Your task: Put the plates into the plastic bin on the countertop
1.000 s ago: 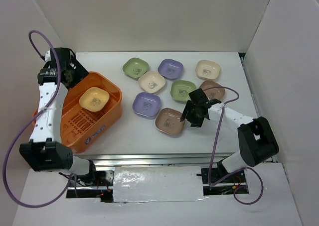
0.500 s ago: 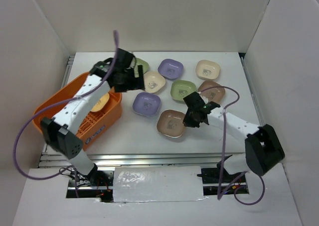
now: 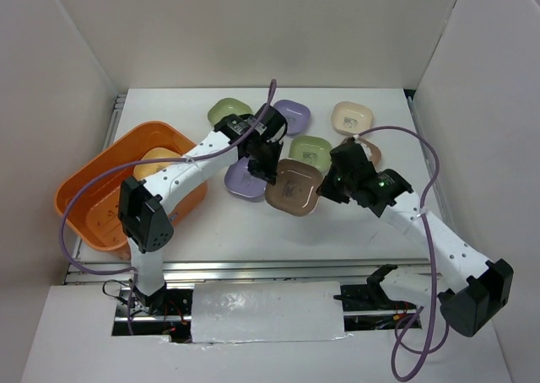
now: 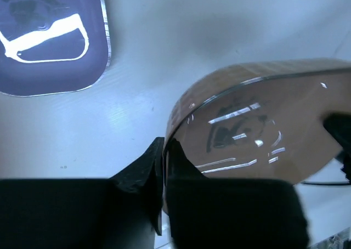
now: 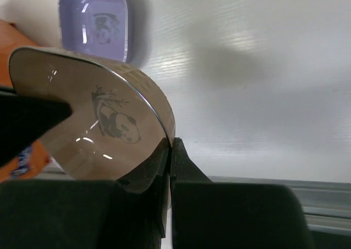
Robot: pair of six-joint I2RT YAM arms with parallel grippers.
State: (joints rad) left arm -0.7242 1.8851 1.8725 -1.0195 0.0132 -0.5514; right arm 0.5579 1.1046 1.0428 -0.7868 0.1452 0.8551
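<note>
A brown plate (image 3: 294,187) with a panda print hangs tilted above the countertop (image 3: 228,223), held from both sides. My left gripper (image 3: 268,169) is shut on its left rim (image 4: 258,128). My right gripper (image 3: 334,186) is shut on its right rim (image 5: 104,123). The orange plastic bin (image 3: 93,199) sits at the far left with a yellow plate (image 3: 150,163) in it. Loose plates lie behind: green (image 3: 228,110), lilac (image 3: 293,111), cream (image 3: 351,117), green (image 3: 310,150), and a lilac one (image 3: 243,180) partly under the held plate.
Another brown plate (image 3: 369,152) peeks out from behind my right arm. White walls close in the left, back and right sides. A metal rail (image 3: 253,269) runs along the front edge. The lilac plate (image 5: 96,24) lies just past the held one.
My left arm swung from the bin across to the brown plate and shut on its rim. My right gripper shut on that plate and lifted it. The bin stayed in place.
</note>
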